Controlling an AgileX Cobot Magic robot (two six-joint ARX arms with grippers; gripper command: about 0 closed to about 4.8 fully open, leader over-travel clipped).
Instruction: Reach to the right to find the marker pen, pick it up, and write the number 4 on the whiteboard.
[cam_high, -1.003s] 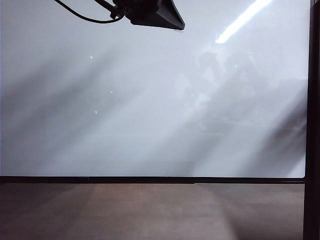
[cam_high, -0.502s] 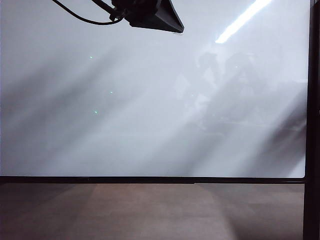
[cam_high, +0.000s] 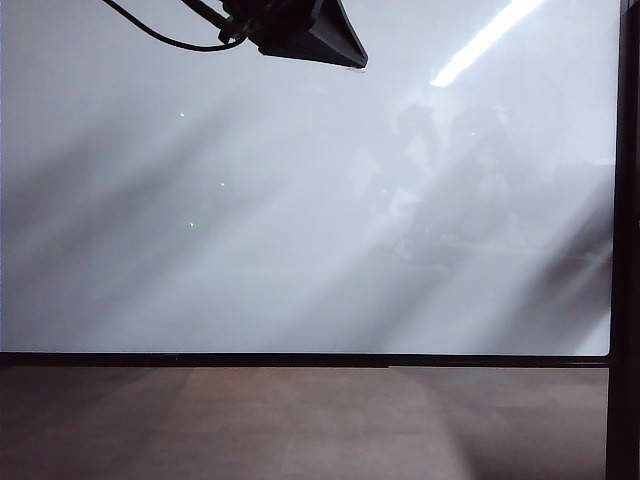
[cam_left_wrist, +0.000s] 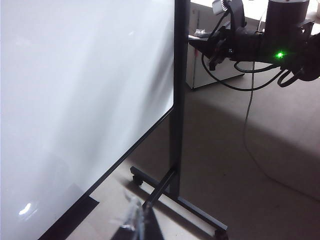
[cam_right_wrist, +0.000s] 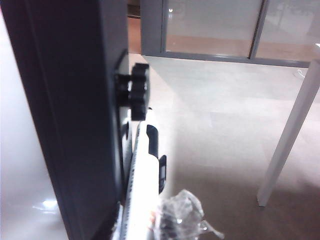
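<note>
Close beside the whiteboard's black post (cam_right_wrist: 70, 115), the right claw (cam_right_wrist: 150, 220) reaches for the marker pen (cam_right_wrist: 145, 170).

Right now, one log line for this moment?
whiteboard: blank; marker pen: at board edge; right gripper: at pen, grip unclear; left gripper: high in front of board, unclear

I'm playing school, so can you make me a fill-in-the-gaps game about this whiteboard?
The whiteboard has ___ written on it.
Its frame is ___.
The right gripper is beside the ___ pen.
The left gripper, high in front of the board, sees a ___ light on the other arm.
Missing: nothing; black; white; green.
</note>
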